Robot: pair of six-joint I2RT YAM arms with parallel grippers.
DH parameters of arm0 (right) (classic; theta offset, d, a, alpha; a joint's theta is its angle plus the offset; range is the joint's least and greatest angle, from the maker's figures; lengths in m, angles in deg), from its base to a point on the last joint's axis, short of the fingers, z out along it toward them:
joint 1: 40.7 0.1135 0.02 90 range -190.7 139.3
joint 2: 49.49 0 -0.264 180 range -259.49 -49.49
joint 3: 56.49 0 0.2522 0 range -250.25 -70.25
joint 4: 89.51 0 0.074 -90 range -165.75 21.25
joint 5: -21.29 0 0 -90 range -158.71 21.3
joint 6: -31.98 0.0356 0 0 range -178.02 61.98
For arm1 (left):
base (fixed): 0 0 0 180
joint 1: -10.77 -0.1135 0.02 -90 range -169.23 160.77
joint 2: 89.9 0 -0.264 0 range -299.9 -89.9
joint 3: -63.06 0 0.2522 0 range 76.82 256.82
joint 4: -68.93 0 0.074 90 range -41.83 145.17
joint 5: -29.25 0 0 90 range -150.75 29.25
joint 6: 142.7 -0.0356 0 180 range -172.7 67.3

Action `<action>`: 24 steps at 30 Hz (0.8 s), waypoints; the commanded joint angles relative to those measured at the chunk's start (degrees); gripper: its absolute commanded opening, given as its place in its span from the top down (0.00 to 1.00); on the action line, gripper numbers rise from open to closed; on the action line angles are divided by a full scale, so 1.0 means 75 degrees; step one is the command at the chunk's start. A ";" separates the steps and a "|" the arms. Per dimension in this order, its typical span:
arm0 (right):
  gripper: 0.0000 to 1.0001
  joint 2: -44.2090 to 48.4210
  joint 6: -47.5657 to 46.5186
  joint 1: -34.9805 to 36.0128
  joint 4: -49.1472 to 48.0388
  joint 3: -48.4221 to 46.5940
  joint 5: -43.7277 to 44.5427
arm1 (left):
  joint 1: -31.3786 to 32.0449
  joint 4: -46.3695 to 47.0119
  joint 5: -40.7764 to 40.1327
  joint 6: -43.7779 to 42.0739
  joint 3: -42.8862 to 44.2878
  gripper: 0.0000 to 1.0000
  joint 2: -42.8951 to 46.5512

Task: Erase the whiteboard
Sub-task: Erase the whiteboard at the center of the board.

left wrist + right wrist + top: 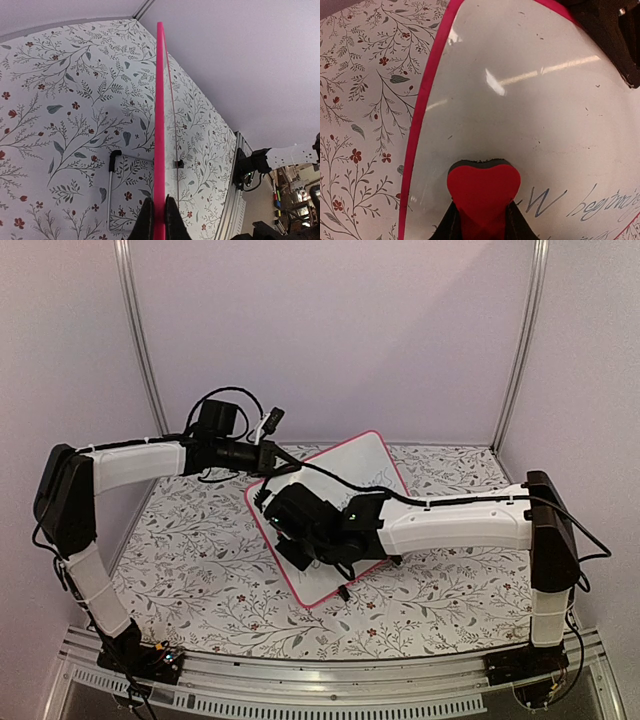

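Right wrist view: the whiteboard (530,115) lies just ahead of the right fingers (449,225), which pinch a red heart-shaped eraser (482,185), apparently pressing it onto the board. Handwriting (600,202) sits unwiped beside them. The left fingers (145,222) clamp the board's pink rim, likely steadying it against wiping strokes. Floral surface (365,100) lies beyond.

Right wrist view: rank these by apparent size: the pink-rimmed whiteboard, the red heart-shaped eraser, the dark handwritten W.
1. pink-rimmed whiteboard
2. red heart-shaped eraser, though its nearness to the camera makes it look bigger
3. dark handwritten W
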 commanded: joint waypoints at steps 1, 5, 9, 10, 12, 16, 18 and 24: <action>1.00 -0.0022 0.0175 -0.0083 0.0092 0.0299 -0.0348 | -0.0028 0.0121 -0.0263 -0.0090 -0.0040 1.00 0.0110; 1.00 0.0249 0.0358 -0.0083 -0.0080 0.0679 -0.0527 | -0.0023 0.0120 -0.0258 -0.0092 -0.0036 1.00 0.0091; 1.00 0.0377 0.0524 -0.0083 -0.0114 0.0905 -0.0619 | -0.0026 0.0121 -0.0281 -0.0091 -0.0046 1.00 0.0102; 1.00 0.0411 0.0557 -0.0083 -0.0125 0.0965 -0.0647 | -0.0022 0.0117 -0.0282 -0.0097 -0.0049 1.00 0.0103; 1.00 0.0519 0.0633 -0.0086 -0.0188 0.1091 -0.0729 | -0.0023 0.0118 -0.0287 -0.0092 -0.0051 1.00 0.0102; 1.00 0.0675 0.0748 -0.0083 -0.0201 0.1290 -0.0757 | -0.0023 0.0126 -0.0282 -0.0096 -0.0050 1.00 0.0102; 1.00 0.0737 0.0804 -0.0083 -0.0172 0.1383 -0.0740 | -0.0025 0.0123 -0.0282 -0.0097 -0.0042 1.00 0.0111; 1.00 0.0967 0.0901 -0.0083 -0.0035 0.1609 -0.0657 | -0.0024 0.0121 -0.0282 -0.0092 -0.0059 1.00 0.0114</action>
